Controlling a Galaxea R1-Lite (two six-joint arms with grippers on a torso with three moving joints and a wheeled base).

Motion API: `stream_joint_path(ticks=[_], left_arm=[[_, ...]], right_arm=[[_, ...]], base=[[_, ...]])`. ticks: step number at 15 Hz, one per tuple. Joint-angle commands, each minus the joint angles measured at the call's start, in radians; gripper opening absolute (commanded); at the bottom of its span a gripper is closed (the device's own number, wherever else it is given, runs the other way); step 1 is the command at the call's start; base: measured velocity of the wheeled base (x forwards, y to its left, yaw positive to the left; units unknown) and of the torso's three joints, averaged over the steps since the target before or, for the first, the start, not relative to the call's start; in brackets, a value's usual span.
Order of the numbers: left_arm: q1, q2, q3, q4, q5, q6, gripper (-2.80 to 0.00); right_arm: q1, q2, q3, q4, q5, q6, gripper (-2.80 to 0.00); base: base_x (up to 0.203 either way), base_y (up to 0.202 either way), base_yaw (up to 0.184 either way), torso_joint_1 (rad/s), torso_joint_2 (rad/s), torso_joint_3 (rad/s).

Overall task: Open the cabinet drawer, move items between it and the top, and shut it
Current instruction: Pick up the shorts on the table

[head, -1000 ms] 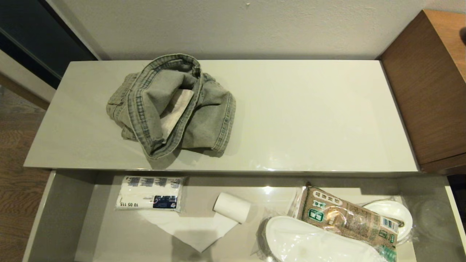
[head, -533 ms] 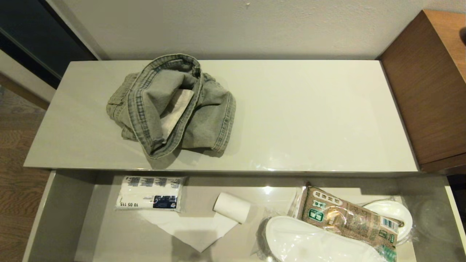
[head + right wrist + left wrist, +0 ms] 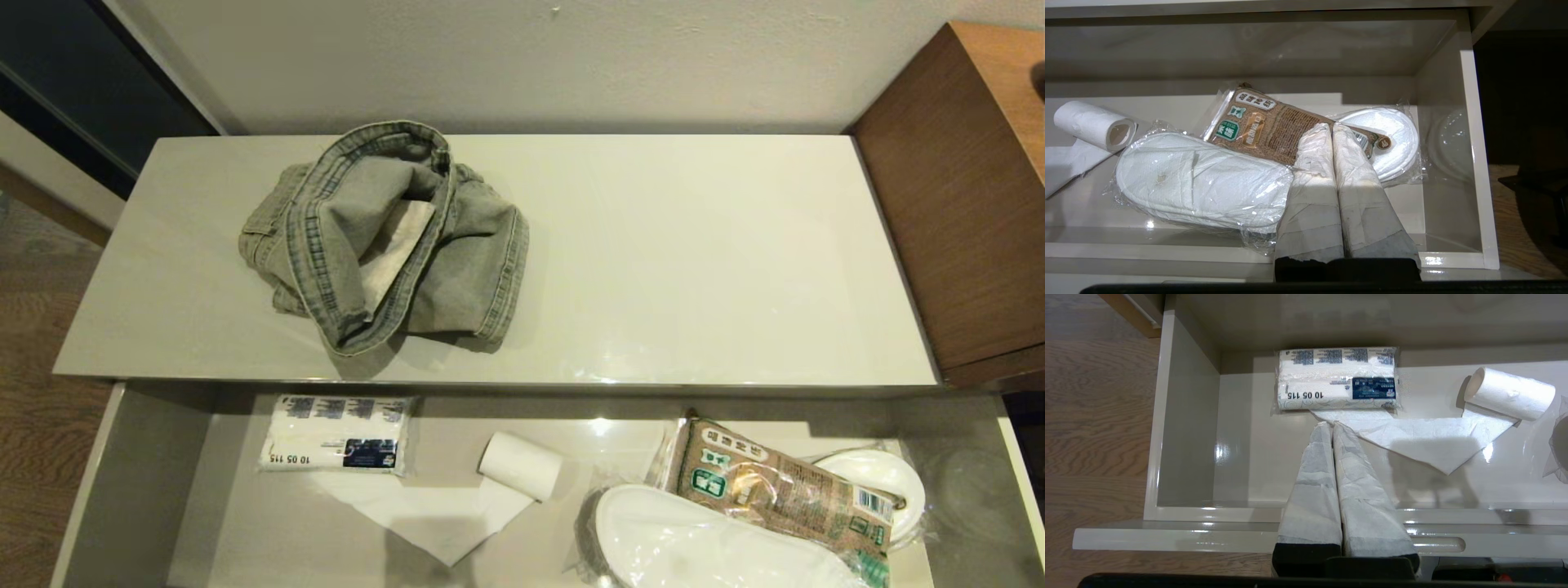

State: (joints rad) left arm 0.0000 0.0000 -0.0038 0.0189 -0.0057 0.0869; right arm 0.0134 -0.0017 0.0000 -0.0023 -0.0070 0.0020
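Against a pale wall, the glossy beige top (image 3: 694, 245) runs left to right, a crumpled grey-green denim garment (image 3: 384, 237) on its left half. Below, the cabinet drawer (image 3: 139, 490) stands open, holding a tissue pack (image 3: 335, 443) at left, a paper roll (image 3: 520, 465), a brown packet (image 3: 775, 486) lying aslant over wrapped white slippers (image 3: 702, 543) at right. The left gripper (image 3: 1329, 425) and right gripper (image 3: 1331, 127) hang over the drawer, fingers pressed together, empty.

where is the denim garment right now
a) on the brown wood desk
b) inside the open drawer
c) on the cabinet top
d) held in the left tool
c: the denim garment lies crumpled on the top, while the open cabinet drawer below it holds the slippers, packet and paper roll instead.
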Motion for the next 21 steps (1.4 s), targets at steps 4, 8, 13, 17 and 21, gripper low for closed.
stream_joint_path(ticks=[4, 8, 13, 17, 21], left_arm=[[0.0, 0.017, -0.036, 0.082, -0.004, 0.037, -2.8], [0.001, 0.174, -0.237, 0.114, -0.003, 0.006, -2.8], [-0.005, 0.76, -0.657, 0.214, -0.012, -0.048, -2.8], [-0.073, 1.26, -0.948, 0.27, -0.013, -0.077, -2.8], [-0.215, 1.639, -1.365, 0.282, -0.007, -0.218, 0.0]], right_arm=[[0.0, -0.021, 0.002, 0.0, 0.0, 0.001, -2.8], [0.0, -0.021, 0.002, -0.001, 0.001, -0.002, -2.8], [0.0, -0.021, 0.002, 0.001, 0.001, -0.004, -2.8], [0.0, -0.021, 0.002, 0.001, 0.001, -0.002, -2.8], [0.0, -0.021, 0.002, -0.001, 0.001, -0.002, -2.8]], base=[[0.0, 0.0, 0.0, 0.0, 0.0, 0.0], [0.0, 0.0, 0.0, 0.0, 0.0, 0.0], [0.0, 0.0, 0.0, 0.0, 0.0, 0.0], [0.0, 0.0, 0.0, 0.0, 0.0, 0.0], [0.0, 0.0, 0.0, 0.0, 0.0, 0.0]])
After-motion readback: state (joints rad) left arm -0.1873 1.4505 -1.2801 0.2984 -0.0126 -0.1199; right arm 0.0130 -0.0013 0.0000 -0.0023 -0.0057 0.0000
